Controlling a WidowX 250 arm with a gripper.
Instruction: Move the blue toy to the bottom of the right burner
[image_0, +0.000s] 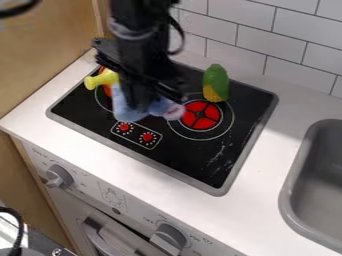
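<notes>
"Where's the blue toy (122, 108)?"

"On both sides of the claw (138, 106); whether that's clamped on it or apart, I can't tell."

"And the step?"

"Likely grasping: secure it, then carry it rightward, below the right burner (202, 115)."

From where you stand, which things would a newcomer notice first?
Probably the black gripper over the stove's left half, with the blue toy right at it. Next, the bright red disc of the right burner, and the green and yellow corn toy at that burner's back edge.
</notes>
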